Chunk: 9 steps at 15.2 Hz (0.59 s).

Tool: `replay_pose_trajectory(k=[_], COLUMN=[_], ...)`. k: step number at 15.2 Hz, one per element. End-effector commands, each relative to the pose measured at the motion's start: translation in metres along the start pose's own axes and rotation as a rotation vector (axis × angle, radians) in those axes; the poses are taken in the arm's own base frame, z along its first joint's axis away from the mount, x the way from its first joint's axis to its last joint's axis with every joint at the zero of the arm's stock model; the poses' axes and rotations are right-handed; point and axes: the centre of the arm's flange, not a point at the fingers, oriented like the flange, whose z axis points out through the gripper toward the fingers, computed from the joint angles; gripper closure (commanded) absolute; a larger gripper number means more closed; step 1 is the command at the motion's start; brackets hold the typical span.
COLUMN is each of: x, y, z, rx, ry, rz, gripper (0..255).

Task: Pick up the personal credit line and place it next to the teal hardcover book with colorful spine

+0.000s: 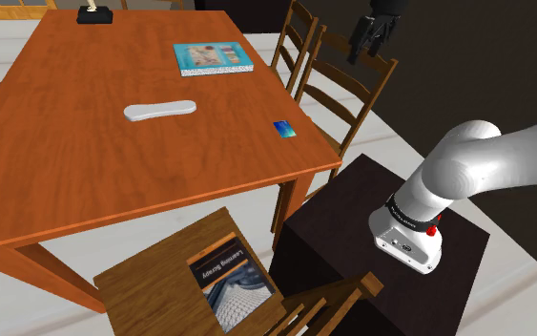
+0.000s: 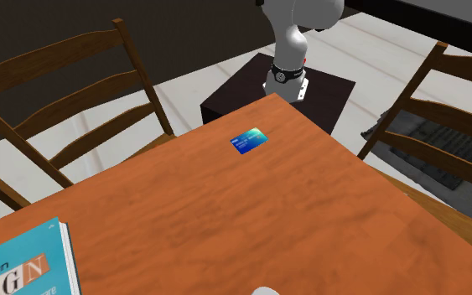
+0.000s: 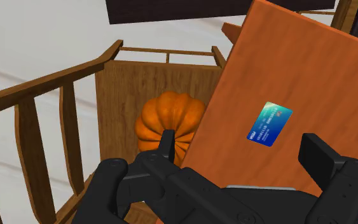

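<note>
Gripper [image 1: 369, 36] hangs high off the table's [image 1: 85, 162] edge in the shoulder view, above the back of a wooden chair [image 1: 352, 81], away from the tabletop. From the wrist camera I see both black fingers [image 3: 166, 143] standing well apart, with nothing clasped between them.

The card [image 1: 283, 128] is blue with a teal fade. It lies flat on the orange-brown table, near the corner closest to the stand [image 1: 381, 258]. In the second exterior view the card [image 2: 248, 141] sits just inside that corner, with the arm's base [image 2: 288, 74] behind it. Through the wrist camera the card [image 3: 269, 124] shows between the spread fingers, but farther off and not touched.

The teal book [image 1: 213, 58] lies flat, well apart from the card, farther along the same side of the table. Its corner [image 2: 24, 268] enters at the second exterior view's lower left, with the page edges facing the card.

Other things noted:
- A long white object [image 1: 159, 111] lies mid-table, between the card and the shoulder view's left.
- A small dark object [image 1: 94, 14] sits at the far end of the table. I cannot tell what it is.
- A pumpkin [image 3: 171, 121] rests on a chair seat beside the table edge in the wrist view.
- A dark-covered book [image 1: 228, 279] lies on the seat of the near chair, beside the stand.

The white arm [image 1: 476, 162] rises from the stand toward the shoulder view's right.
</note>
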Motion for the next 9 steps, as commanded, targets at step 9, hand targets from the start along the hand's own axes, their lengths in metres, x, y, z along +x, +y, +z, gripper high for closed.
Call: replay_pose_trajectory(k=[9], x=[0.041], y=[-0.05], z=[0.088], rx=[0.013], ry=[-0.094], rz=[0.15], gripper=[0])
